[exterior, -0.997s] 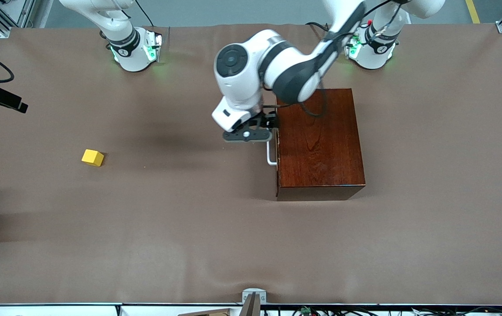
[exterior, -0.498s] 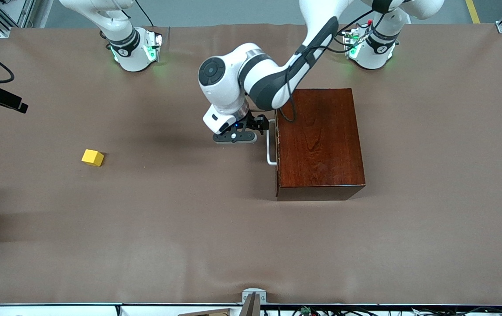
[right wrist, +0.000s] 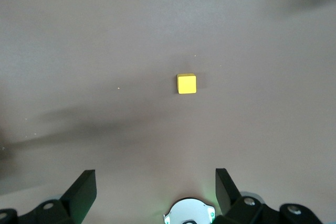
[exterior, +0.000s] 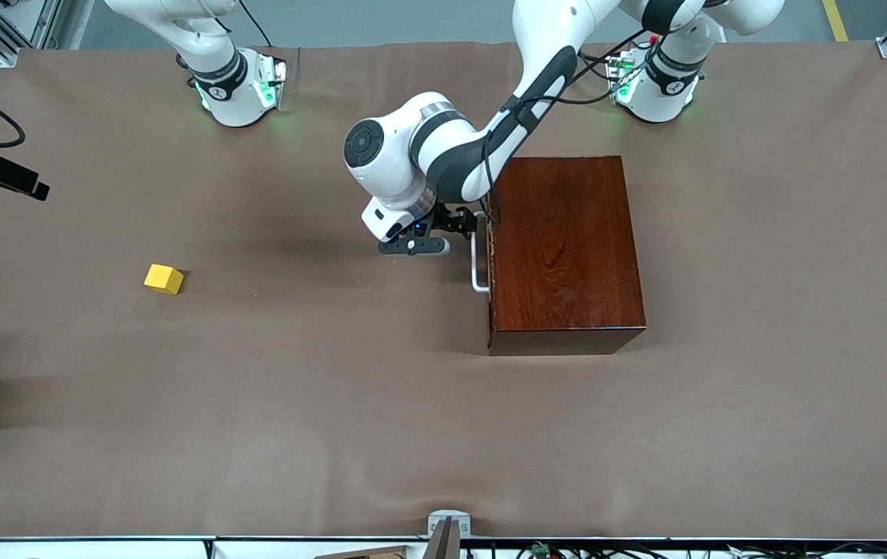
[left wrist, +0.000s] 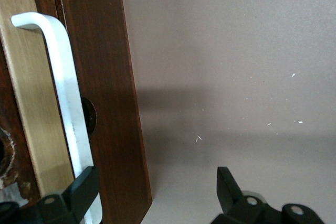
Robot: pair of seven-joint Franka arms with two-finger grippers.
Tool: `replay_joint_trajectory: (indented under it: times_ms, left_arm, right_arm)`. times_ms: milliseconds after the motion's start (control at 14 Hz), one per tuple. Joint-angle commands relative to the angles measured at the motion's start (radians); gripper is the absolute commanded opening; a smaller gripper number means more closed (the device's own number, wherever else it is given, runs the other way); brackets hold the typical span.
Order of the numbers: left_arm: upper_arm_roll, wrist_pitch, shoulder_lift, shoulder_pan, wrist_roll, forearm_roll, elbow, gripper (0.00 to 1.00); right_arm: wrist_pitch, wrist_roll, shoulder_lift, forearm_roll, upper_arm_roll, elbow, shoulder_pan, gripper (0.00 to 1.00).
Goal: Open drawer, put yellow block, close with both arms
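Since the earlier frames the left arm's elbow has drawn back off the glossy mahogany-coloured box (exterior: pixel 563 252), lowering the left gripper (exterior: pixel 455 227) to the white U-shaped bar handle (exterior: pixel 477 264) of the drawer (left wrist: pixel 100 103) — still closed. Its fingers (left wrist: pixel 79 192) stand wide, one against the smooth bar; the grasp looks imminent. The right arm waits; the right gripper (right wrist: pixel 152 192), fingers wide and empty, hangs high over the small matte yellow block (exterior: pixel 164 279), which sits on the brown cloth-covered desk (exterior: pixel 334 404) toward the right arm's end.
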Motion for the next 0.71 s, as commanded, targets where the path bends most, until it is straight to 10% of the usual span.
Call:
replay_joint_trajectory:
  times_ms: [0,641]
  left_arm:
    - [0.012,-0.048,-0.005,-0.008,0.015,0.059,0.029,1.00]
    - [0.029,-0.038,-0.005,-0.007,0.012,0.061,0.026,1.00]
  right_arm:
    - [-0.008,0.004,0.004,-0.002,0.007,0.009,-0.002,1.00]
    - [-0.008,0.003,0.013,-0.002,0.007,0.007,-0.010,1.00]
